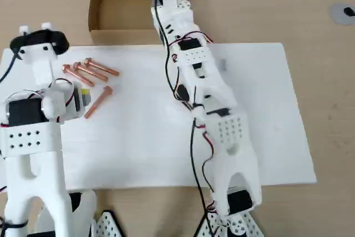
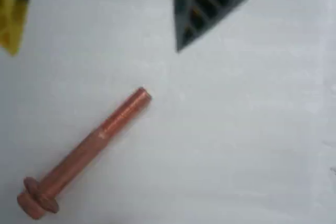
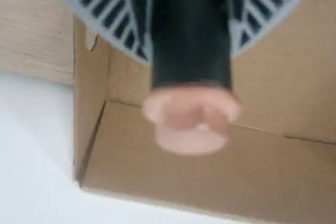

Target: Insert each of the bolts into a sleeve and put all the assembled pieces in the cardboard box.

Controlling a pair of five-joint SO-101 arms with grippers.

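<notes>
At the top, the right tool [image 3: 190, 30] holds one sleeved bolt [image 3: 191, 124] over the box [image 1: 97, 5]; four bare bolts [image 1: 91, 72] wait upper left on the surface [image 1: 155, 148], left tool [image 2: 94, 45] wide.

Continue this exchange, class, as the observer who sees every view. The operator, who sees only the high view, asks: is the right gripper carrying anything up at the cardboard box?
Observer: Yes. The right wrist view shows the right gripper shut on a black sleeve, with a copper bolt head poking out of its end.
Operator: Is it over the box?
Observer: The cardboard box shows its inner walls and floor directly behind the piece.
Operator: And the left gripper?
Observer: The left gripper is open, and a loose bolt lies on the white sheet, apart from it.
</notes>
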